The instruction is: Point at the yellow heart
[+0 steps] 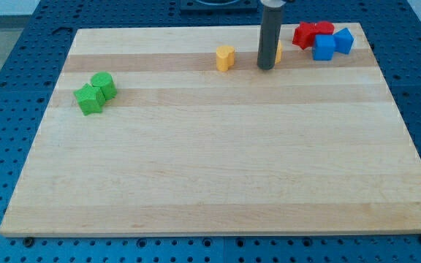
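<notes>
A yellow heart block (pixel 226 57) stands near the view's top, a little right of centre. My tip (pixel 266 67) rests on the board a short way to the heart's right, apart from it. A second yellow block (pixel 278 51) is mostly hidden behind the rod; its shape cannot be made out.
Two red blocks (pixel 311 33) and two blue blocks (pixel 332 43) cluster at the view's top right. Two green blocks (pixel 96 92) sit together at the view's left. The wooden board (pixel 218 168) lies on a blue perforated table.
</notes>
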You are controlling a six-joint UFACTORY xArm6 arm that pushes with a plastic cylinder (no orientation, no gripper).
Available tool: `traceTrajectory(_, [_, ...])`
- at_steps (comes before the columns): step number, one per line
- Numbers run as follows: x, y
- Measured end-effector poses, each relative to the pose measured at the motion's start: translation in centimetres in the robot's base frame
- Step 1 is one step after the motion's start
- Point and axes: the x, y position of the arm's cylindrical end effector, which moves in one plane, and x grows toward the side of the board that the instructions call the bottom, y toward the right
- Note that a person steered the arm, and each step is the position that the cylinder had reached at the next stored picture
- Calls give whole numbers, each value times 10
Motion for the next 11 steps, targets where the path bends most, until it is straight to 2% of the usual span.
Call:
traceTrajectory(1, [-22, 0])
traceTrajectory(3, [-32, 0])
traceTrajectory(5, [42, -7])
traceTrajectory(6, [44, -73])
traceTrajectory(7, [28, -135])
traceTrajectory(8, [0, -134])
traceTrajectory(9, [-14, -99])
traceTrajectory(10, [-14, -60])
traceTrajectory(11, [-13, -74])
